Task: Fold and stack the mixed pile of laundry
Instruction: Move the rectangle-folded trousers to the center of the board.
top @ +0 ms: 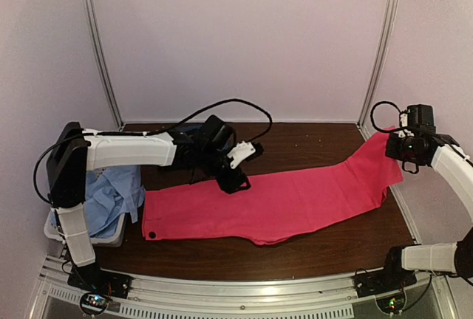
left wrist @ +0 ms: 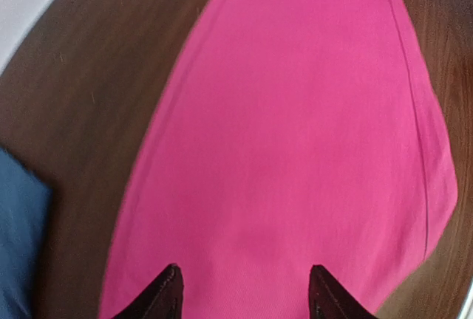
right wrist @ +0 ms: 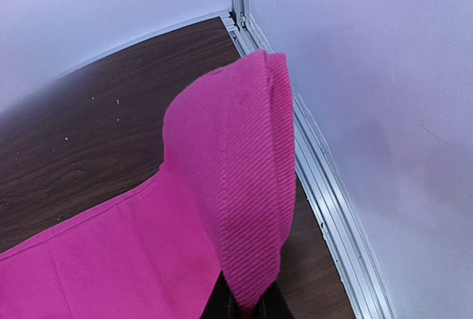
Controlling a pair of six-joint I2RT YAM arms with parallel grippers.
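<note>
Right claw (right wrist: 247,307) raised, pinching pink trouser (top: 281,204) end; left claw (left wrist: 244,271) spread above it.

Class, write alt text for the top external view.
A magenta-pink garment lies spread across a dark wooden table, its right end held up by the right gripper. The left gripper hangs open over its left half; pale blue cloth sits in a white basket at left.

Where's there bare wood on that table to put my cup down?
Two patches: the back strip between the pink trousers and the rear wall, and the front strip between them and the metal rail. The left side is crowded: basket, left arm, dark blue shirt.
</note>
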